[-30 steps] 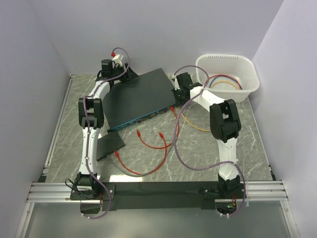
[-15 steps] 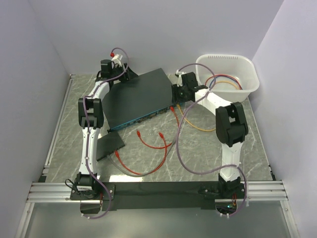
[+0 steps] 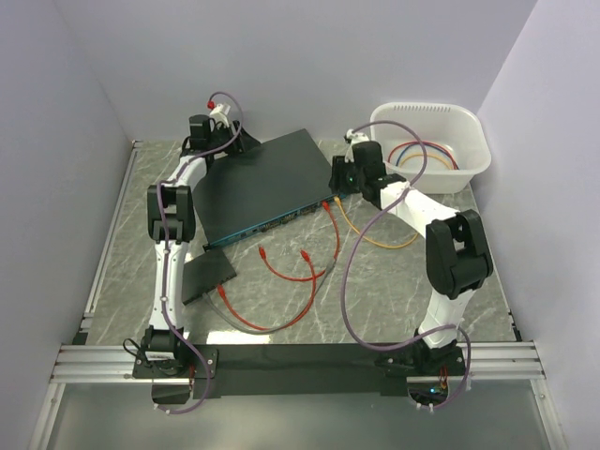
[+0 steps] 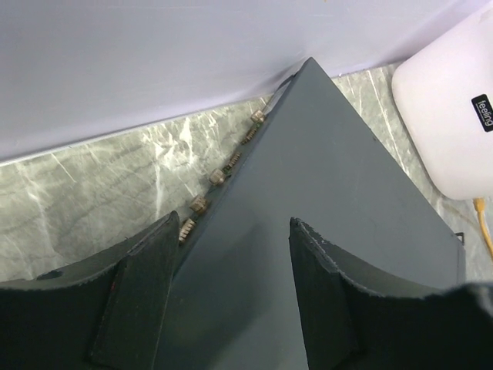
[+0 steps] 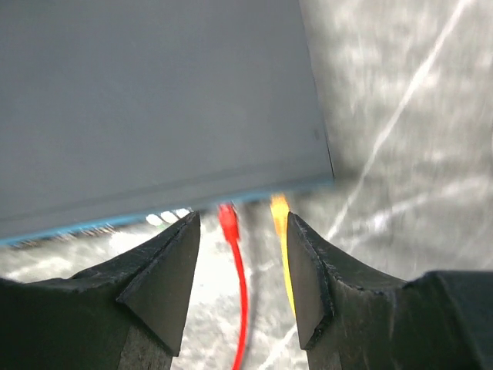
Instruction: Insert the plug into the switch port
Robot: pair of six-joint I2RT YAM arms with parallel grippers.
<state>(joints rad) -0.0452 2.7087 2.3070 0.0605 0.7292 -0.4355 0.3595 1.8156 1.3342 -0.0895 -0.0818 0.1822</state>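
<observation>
The switch is a large flat dark grey box lying askew mid-table, its teal front edge facing the near right. A red plug and a yellow plug sit at that edge's right end. In the right wrist view the red plug and yellow plug touch the teal edge of the switch; blur hides how deep they sit. My right gripper is open and empty above them. My left gripper is open over the switch's far corner.
A white basin holding coiled cables stands at the back right. A small flat black slab lies near the left arm. Loose red cables lie in front of the switch. Walls close in on both sides and behind.
My right gripper has risen and turned over the switch's front right corner. The yellow cable's end now lies at the front edge beside the red plug. The left arm is still.
</observation>
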